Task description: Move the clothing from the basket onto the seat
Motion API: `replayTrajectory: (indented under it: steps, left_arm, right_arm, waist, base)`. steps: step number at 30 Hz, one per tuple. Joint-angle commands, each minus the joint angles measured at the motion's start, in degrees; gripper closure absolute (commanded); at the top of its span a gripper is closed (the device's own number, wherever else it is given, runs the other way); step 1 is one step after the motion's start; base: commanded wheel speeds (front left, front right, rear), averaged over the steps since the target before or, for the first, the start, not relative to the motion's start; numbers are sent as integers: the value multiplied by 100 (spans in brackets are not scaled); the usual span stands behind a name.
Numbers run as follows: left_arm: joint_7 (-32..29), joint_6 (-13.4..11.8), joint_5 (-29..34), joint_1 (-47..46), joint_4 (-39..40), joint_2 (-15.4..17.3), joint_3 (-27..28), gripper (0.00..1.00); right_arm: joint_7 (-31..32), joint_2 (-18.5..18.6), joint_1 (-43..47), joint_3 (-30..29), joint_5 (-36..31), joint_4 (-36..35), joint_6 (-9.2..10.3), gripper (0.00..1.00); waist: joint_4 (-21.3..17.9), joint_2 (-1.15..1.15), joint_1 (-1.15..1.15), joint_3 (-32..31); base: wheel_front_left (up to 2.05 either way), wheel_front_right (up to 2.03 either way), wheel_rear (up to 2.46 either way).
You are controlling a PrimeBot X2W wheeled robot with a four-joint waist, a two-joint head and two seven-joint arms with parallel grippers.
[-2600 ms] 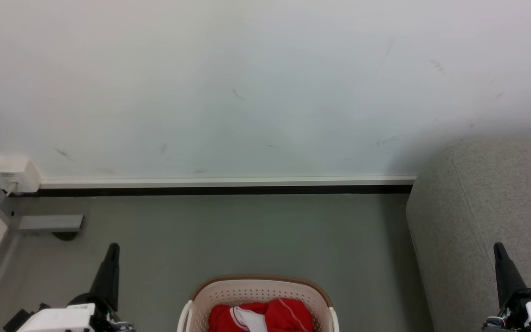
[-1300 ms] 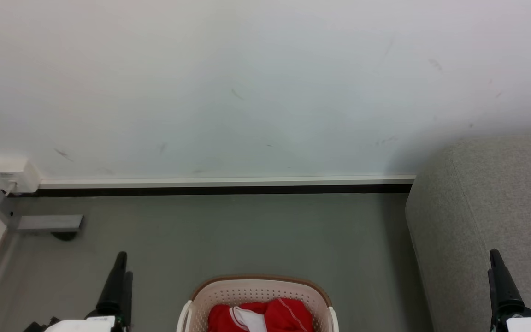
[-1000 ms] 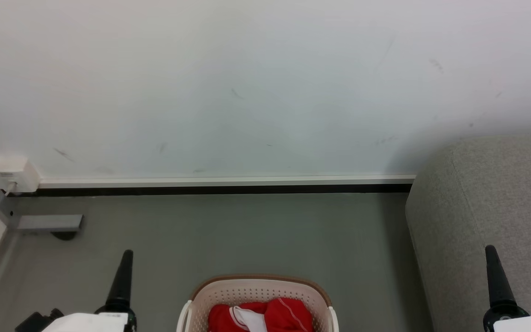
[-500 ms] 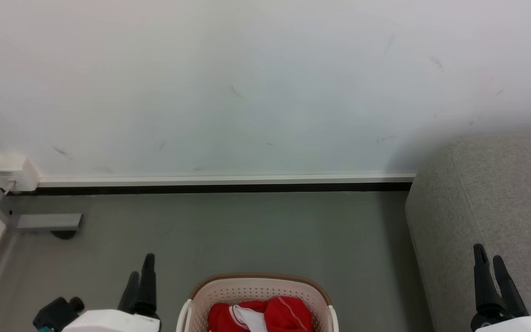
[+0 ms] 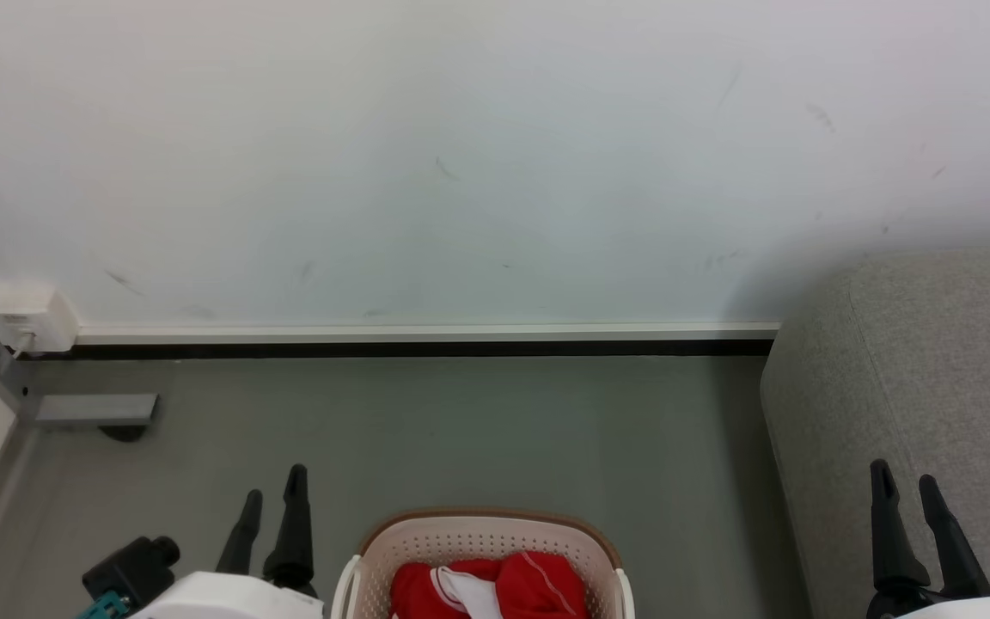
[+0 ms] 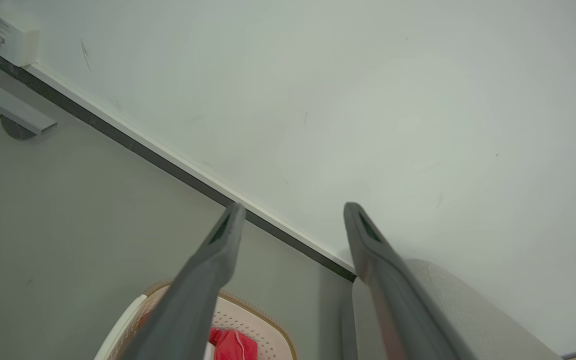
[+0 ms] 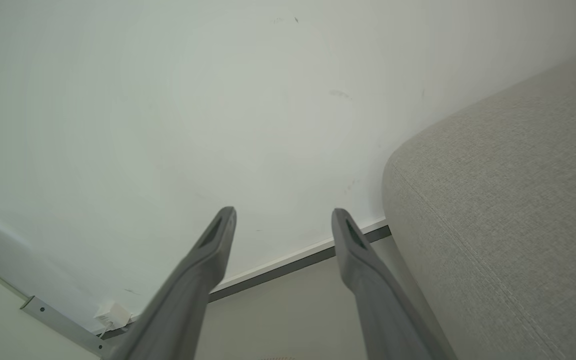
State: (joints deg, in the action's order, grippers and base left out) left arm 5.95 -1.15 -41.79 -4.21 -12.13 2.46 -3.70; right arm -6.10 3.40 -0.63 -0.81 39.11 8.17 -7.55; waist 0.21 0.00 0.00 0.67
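Low by the white wall, nothing gripped

Bright red-and-white fabric clothing lies inside the oval cream perforated plastic basket on the grey floor. Both the left gripper and right gripper are spread, holding nothing; the right shows against the grey upholstered seat.

- Basket: smooth perforated plastic.
- Clothing: soft red cloth, white stitching.
- Seat: coarse woven grey fabric, matt.
- Wall: smooth matt paint, scuffed.
- Floor: smooth, matt.
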Motion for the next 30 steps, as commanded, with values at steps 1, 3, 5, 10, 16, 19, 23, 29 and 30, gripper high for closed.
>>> replayTrajectory:
  steps: [1, 3, 5, 10, 16, 19, 23, 29, 30]
  left_arm:
    - [86, -27, 280, 0, 88, 41, 0, 0]
    - [114, -33, 448, 16, 84, 41, 0, 0]
    - [150, -51, 609, 25, 81, 42, 10, 0]
    - [227, -83, 983, 42, 61, 44, 41, 0]
    - [316, -18, 1445, 59, 18, 81, -9, 0]
    - [359, 7, 1662, 82, 18, 113, -39, 0]
    - [420, -18, 1917, 104, 23, 144, -15, 0]
    - [488, -29, 2253, 104, -53, 201, -43, 0]
    - [505, -35, 2315, 105, -56, 210, -48, 0]
  right_arm:
    - [-69, 8, 16, 13, -230, -44, 5, 0]
    - [-97, 4, 30, 21, -380, -56, 6, 0]
    - [-131, 1, 41, 30, -514, -59, 6, 0]
    - [-213, 0, 69, 47, -857, -40, 6, 0]
    - [-299, 18, 119, 28, -1249, 20, 7, 0]
    - [-344, 27, 138, 18, -1441, 45, 7, 0]
    - [-400, 35, 168, 21, -1671, 78, 8, 0]
    - [-474, 46, 200, 45, -1936, 97, 8, 0]
    - [-481, 46, 213, 35, -1991, 99, 8, 0]
  waist:
    - [7, 0, 0, -7]
    - [12, 0, 0, -12]
    - [17, 0, 0, -14]
    - [25, 0, 0, -20]
    - [19, 0, 0, -26]
    - [9, 0, 0, -27]
    - [-5, 0, 0, -22]
    - [-15, 0, 0, -24]
    - [-17, 0, 0, -25]
  base:
    - [0, 0, 0]
    - [0, 0, 0]
    - [0, 0, 0]
    - [0, 0, 0]
    - [0, 0, 0]
    - [0, 0, 0]
    - [0, 0, 0]
    - [0, 0, 0]
    - [0, 0, 0]
